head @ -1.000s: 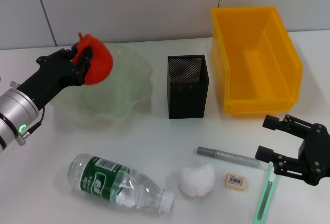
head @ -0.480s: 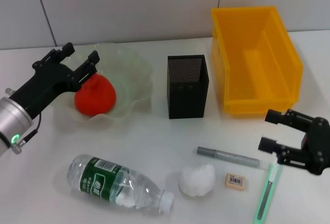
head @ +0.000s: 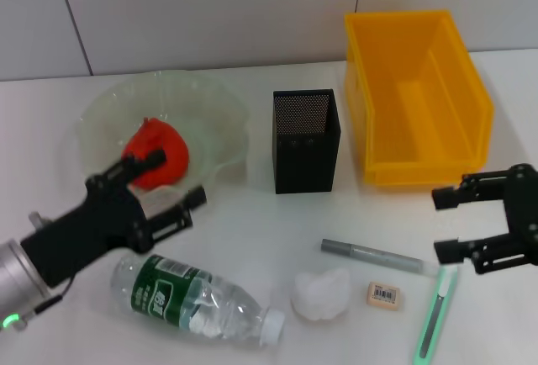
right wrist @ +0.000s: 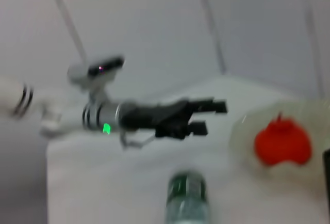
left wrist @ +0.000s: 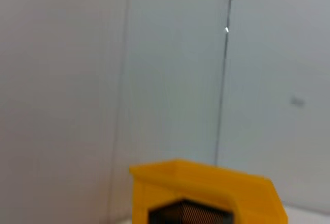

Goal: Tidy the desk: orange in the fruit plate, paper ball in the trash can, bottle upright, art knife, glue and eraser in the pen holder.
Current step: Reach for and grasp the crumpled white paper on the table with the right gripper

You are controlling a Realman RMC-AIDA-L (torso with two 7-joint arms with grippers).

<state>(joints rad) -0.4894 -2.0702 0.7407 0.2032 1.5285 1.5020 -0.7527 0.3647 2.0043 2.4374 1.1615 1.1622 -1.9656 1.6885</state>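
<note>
Clear plastic bottle [head: 195,300] lies on its side near the table's front edge — light and slippery, best taken round its labelled middle. Left gripper [head: 164,193] hovers just behind it, fingers spread and empty. Right gripper [head: 447,224], also spread, hides the art knife's [head: 433,317] far tip.

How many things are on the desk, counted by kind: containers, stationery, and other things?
Containers: 3: fruit plate, pen holder, trash can.
Stationery: 3: art knife, glue, eraser.
Other: 3: orange, bottle, paper ball.
Total: 9.
</note>
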